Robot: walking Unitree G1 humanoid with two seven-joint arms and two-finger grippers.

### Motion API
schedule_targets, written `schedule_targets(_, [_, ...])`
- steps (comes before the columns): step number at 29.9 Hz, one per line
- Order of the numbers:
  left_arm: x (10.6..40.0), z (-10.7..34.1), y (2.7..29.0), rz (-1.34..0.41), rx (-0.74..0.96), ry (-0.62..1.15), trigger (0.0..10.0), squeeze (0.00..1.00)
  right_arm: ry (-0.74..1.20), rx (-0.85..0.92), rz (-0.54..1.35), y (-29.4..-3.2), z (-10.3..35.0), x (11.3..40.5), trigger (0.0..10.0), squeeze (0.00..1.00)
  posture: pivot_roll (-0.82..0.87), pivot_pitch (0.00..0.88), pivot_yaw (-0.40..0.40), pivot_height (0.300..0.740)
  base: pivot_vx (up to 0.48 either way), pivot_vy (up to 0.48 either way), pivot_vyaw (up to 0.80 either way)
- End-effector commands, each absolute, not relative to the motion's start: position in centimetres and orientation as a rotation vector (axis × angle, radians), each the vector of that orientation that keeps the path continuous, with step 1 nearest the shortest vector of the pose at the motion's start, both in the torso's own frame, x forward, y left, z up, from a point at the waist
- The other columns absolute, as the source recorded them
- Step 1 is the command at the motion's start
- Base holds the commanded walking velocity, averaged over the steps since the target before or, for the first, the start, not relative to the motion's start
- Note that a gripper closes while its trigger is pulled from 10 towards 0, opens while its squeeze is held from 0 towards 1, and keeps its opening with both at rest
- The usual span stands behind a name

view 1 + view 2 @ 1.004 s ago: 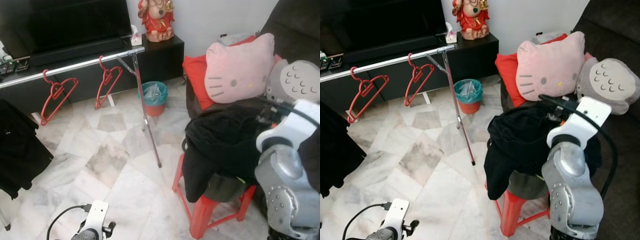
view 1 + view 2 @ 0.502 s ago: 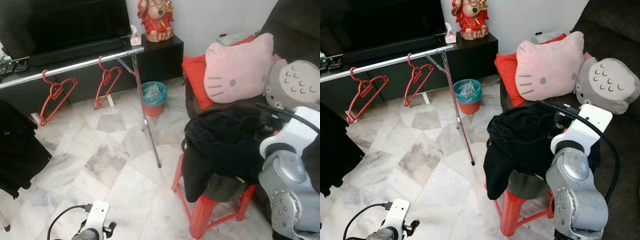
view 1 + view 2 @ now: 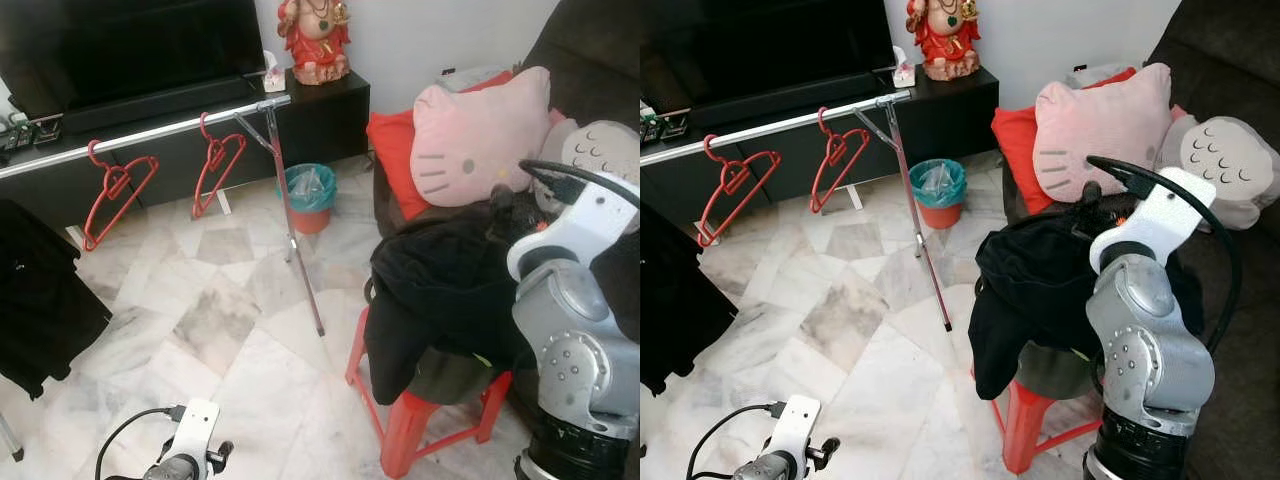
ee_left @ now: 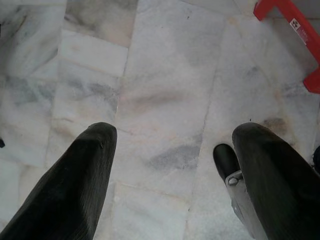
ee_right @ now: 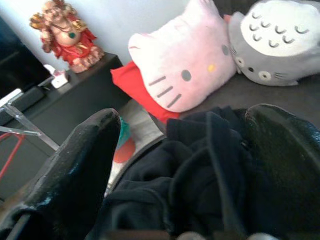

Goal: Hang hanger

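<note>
Two red hangers [image 3: 115,195] [image 3: 215,165] hang empty on a silver rail [image 3: 150,133] in front of the black TV cabinet. A heap of black clothes [image 3: 440,290] lies on a red stool [image 3: 410,430] at the right. My right arm [image 3: 565,300] reaches over that heap. In the right wrist view, the right gripper [image 5: 187,120] is open just above the black cloth [image 5: 200,185], with nothing between its fingers. My left gripper [image 4: 175,132] hangs low and open over the marble floor [image 4: 165,75].
The rail's slanted leg [image 3: 300,250] stands in mid-floor, with a teal bin [image 3: 308,195] behind it. A pink cat pillow [image 3: 480,135], a red cushion [image 3: 395,150] and a grey plush [image 3: 1230,160] lie on the dark sofa. A black garment [image 3: 40,290] hangs at the left.
My right forearm has moved only slightly over the black clothes. The left arm and both hangers have stayed where they were.
</note>
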State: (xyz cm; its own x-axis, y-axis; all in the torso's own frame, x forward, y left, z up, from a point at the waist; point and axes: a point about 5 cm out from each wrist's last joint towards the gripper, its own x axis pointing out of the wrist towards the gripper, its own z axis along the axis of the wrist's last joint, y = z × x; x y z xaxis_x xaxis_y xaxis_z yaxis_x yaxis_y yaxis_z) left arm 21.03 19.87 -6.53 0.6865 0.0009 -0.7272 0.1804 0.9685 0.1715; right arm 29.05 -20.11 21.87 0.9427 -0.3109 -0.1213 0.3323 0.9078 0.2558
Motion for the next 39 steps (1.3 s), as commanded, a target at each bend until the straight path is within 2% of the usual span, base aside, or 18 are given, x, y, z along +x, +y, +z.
schedule_targets(1, [20.7, -6.6, 20.3, -0.101, 0.252, 0.824, 10.0, 0.00, 0.097, 0.279, -0.332, -20.0, 22.0, 29.2, 10.0, 1.00, -0.12, 0.000, 0.107, 0.740, 0.000, 0.000, 0.00])
schedule_targets(13, [20.9, -6.6, 20.3, -0.102, 0.251, 0.822, 10.0, 0.00, 0.211, 0.237, -0.273, -19.7, 21.0, 29.3, 10.0, 1.00, -0.12, 0.000, 0.103, 0.740, 0.000, 0.000, 0.00])
schedule_targets(14, [20.9, -6.6, 20.3, -0.102, 0.250, 0.822, 10.0, 0.00, 0.217, 0.233, -0.275, -19.8, 21.0, 29.3, 10.0, 0.85, -0.12, 0.000, 0.102, 0.740, 0.000, 0.000, 0.00])
schedule_targets(15, [20.9, -6.6, 20.2, -0.102, 0.250, 0.823, 10.0, 0.00, 0.221, 0.230, -0.278, -19.8, 20.9, 29.3, 10.0, 0.24, -0.12, 0.000, 0.102, 0.740, 0.000, 0.000, 0.00])
schedule_targets(16, [20.9, -6.6, 20.2, -0.103, 0.249, 0.824, 10.0, 0.00, 0.228, 0.231, -0.285, -20.0, 20.8, 29.3, 10.0, 0.00, -0.12, 0.000, 0.101, 0.740, 0.000, 0.000, 0.00])
schedule_targets(39, [20.5, -6.8, 20.2, -0.102, 0.247, 0.835, 10.0, 0.00, 0.358, 0.298, -0.275, -20.0, 17.3, 29.1, 10.0, 0.00, -0.12, 0.000, 0.096, 0.740, 0.000, 0.000, 0.00])
